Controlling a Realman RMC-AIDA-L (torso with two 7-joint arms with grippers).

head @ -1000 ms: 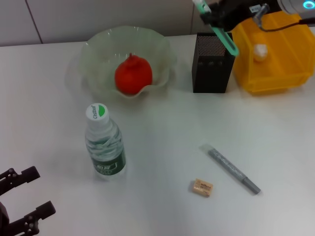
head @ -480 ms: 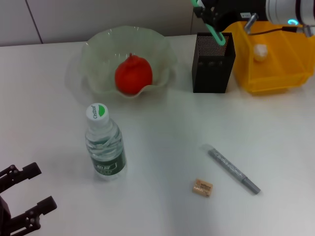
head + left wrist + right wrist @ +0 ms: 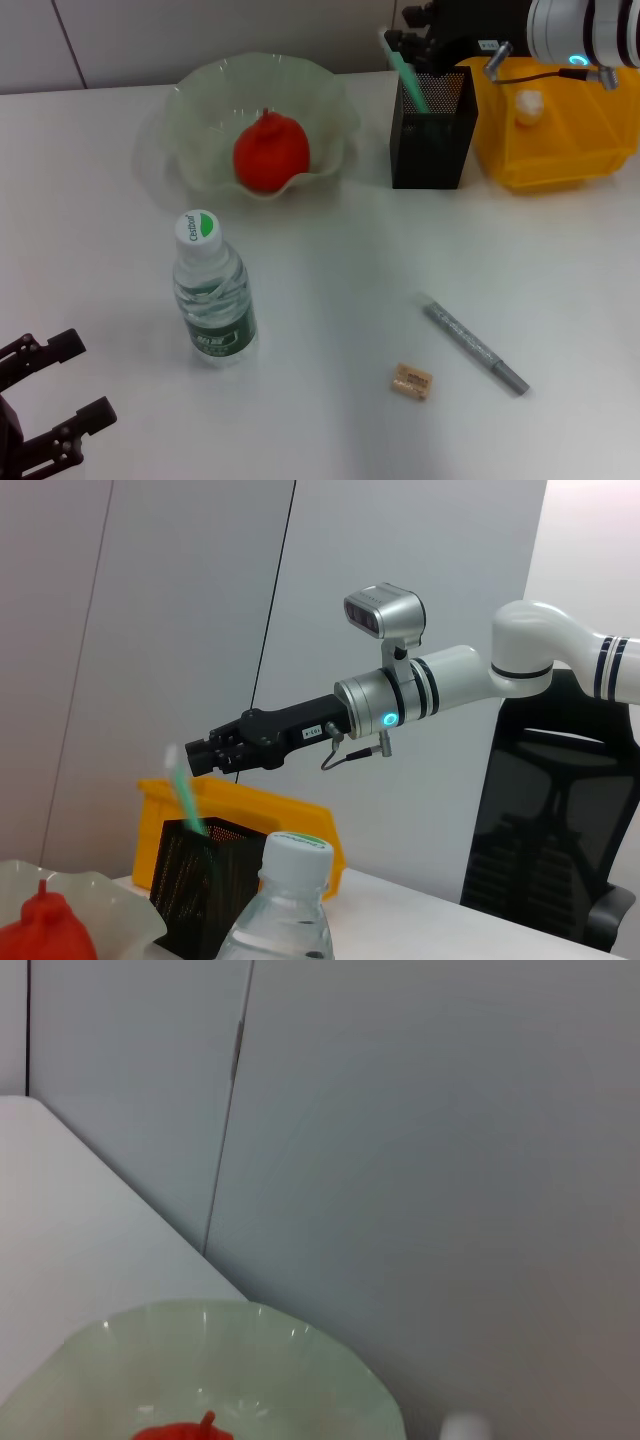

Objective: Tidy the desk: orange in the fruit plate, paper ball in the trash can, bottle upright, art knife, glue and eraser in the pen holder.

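Note:
The orange (image 3: pixel 270 152) lies in the pale green fruit plate (image 3: pixel 200 85). The bottle (image 3: pixel 212 290) stands upright. The green art knife (image 3: pixel 408 72) stands leaning in the black mesh pen holder (image 3: pixel 432 135). My right gripper (image 3: pixel 405 42) hovers just above the holder, open, beside the knife's top end. In the left wrist view the knife (image 3: pixel 185 795) sits apart from that gripper (image 3: pixel 203 756). The grey glue stick (image 3: pixel 475 346) and the eraser (image 3: pixel 411 381) lie on the table at the front right. The paper ball (image 3: pixel 528 103) lies in the yellow trash can (image 3: pixel 560 150). My left gripper (image 3: pixel 50 410) is open and parked at the front left.
The table (image 3: pixel 330 270) is white. The pen holder stands between the plate and the yellow trash can. The right wrist view shows the plate's rim (image 3: pixel 300 1345) and a grey wall behind. A black chair (image 3: pixel 550 820) stands beyond the table.
My right gripper moved left and down with the art knife. The knife now stands in the pen holder and is no longer gripped. The left arm has not moved.

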